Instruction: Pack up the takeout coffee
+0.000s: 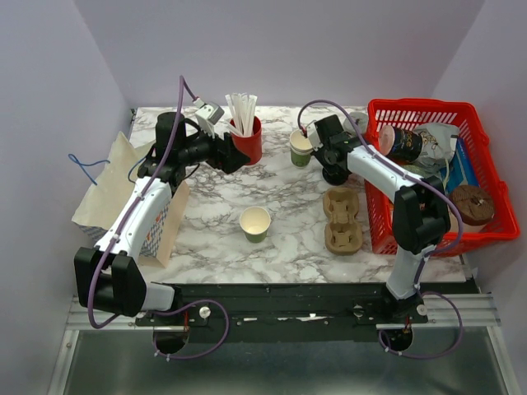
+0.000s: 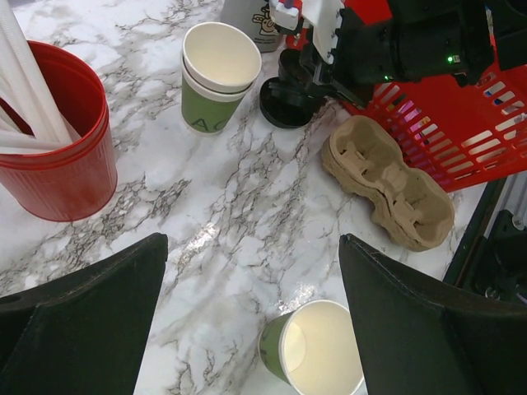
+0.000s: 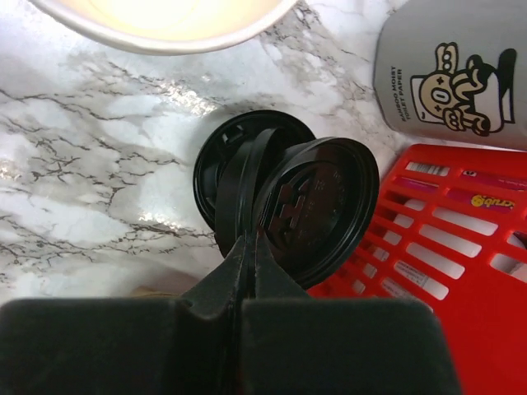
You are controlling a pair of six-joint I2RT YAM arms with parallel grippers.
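Observation:
An empty cream paper cup with a green band (image 1: 255, 224) stands upright at mid-table, also low in the left wrist view (image 2: 317, 355). My left gripper (image 1: 235, 156) hovers beside the red cup of straws, open (image 2: 251, 247), nothing between its fingers. My right gripper (image 1: 319, 141) is at the back by a stack of two green-banded cups (image 1: 301, 148). It is shut (image 3: 251, 239) on the rim of a round black lid (image 3: 325, 206), which tilts up off more black lids (image 3: 218, 169) lying on the marble.
A red cup of white straws (image 1: 247, 140) stands at the back left. The brown pulp cup tray (image 1: 342, 220) lies next to a red basket (image 1: 412, 111) of goods. A paper bag (image 1: 115, 185) lies at left. A pale can (image 3: 449, 74) stands behind the lids.

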